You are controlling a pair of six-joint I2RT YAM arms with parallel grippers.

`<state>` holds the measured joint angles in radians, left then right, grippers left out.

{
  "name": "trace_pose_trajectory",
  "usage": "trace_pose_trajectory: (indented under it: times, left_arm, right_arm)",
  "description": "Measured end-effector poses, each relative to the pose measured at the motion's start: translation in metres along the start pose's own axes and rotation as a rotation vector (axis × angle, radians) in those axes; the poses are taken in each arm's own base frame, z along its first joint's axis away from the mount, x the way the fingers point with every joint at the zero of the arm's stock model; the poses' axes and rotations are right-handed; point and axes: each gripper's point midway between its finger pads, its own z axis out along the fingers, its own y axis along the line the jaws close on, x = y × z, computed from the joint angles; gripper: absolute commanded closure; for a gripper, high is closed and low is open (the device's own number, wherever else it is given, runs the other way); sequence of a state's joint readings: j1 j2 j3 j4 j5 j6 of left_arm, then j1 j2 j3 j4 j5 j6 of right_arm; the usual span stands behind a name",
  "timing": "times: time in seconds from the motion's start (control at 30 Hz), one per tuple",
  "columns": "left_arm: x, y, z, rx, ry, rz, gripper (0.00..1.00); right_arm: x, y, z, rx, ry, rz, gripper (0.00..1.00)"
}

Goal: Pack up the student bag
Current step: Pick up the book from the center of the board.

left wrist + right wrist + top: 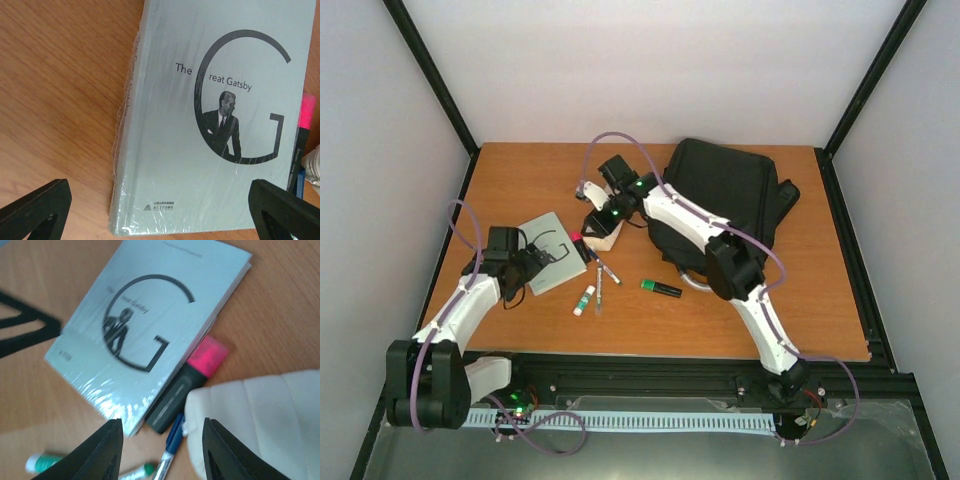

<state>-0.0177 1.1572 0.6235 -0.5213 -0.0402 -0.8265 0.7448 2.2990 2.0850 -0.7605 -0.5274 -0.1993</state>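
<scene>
The student bag (725, 195), a large black backpack, lies flat at the back right of the table. A pale grey wrapped book, "The Great Gatsby" (210, 125) (552, 252), lies left of centre. My left gripper (162, 212) (540, 258) hovers wide open over the book's near edge, one finger on each side. My right gripper (162, 450) (599, 224) hangs open just right of the book. Below its jaws lie a blue pen (172, 440), a black highlighter with a pink cap (187, 385) and the edge of a cream pouch (260, 415).
On the wooden table in front of the book lie a pen (605, 268), a glue stick (584, 299) and a green highlighter (661, 288). The right arm's forearm crosses over the bag's left side. A black rail (660, 370) runs along the table's near edge.
</scene>
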Motion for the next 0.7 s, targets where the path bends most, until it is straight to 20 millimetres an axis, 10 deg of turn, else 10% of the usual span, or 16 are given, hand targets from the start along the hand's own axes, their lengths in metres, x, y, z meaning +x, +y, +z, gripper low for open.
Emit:
trace_pose_trajectory:
  times: [0.33,0.7]
  left_arm:
    - [0.005,0.006,0.0,0.002,-0.004,-0.002,0.0]
    - [0.007,0.008,0.006,0.007,-0.006,-0.008,0.0]
  right_arm:
    - [0.007,-0.015,0.066,-0.019,0.046,0.087,0.63]
    - [0.011,-0.002,0.093,0.003,0.07,0.102,0.62]
